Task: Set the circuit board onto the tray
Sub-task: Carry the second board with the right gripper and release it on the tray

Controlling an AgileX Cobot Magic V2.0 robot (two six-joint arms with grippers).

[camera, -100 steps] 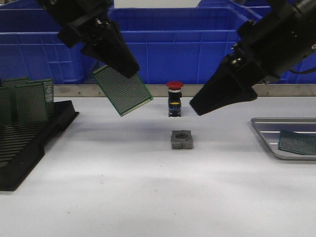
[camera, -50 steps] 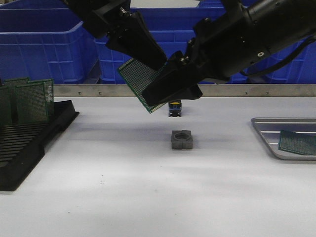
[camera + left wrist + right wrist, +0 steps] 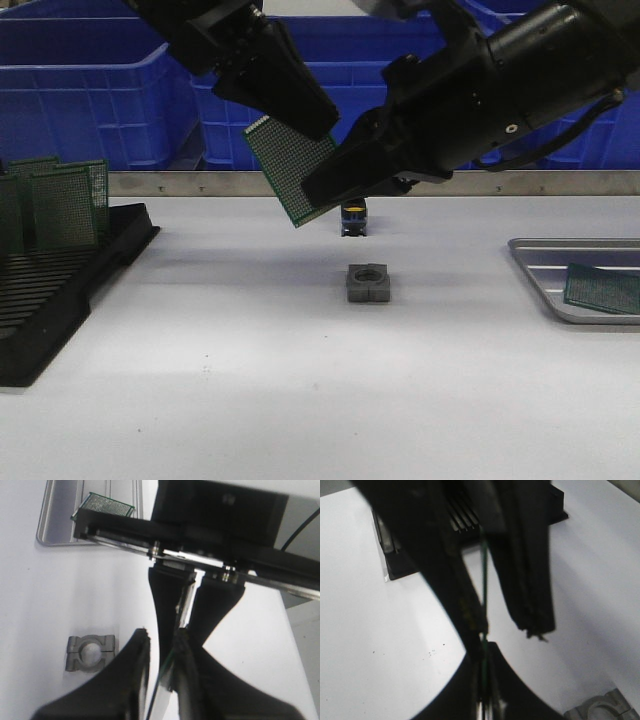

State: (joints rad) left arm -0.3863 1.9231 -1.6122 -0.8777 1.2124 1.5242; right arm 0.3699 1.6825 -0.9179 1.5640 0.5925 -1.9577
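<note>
A mid-air handover is in hand. The left end effector (image 3: 300,125) has opened around the green perforated circuit board (image 3: 288,168) at its upper edge, tilted above the white desk (image 3: 300,380). The right end effector (image 3: 322,190) is pressed together on the board's lower corner. Next, I judge, the left must back away before the right carries it to the shallow silver-grey metal tray (image 3: 535,270), well apart. Each wrist view shows the board edge-on (image 3: 484,590) between its fingers.
</note>
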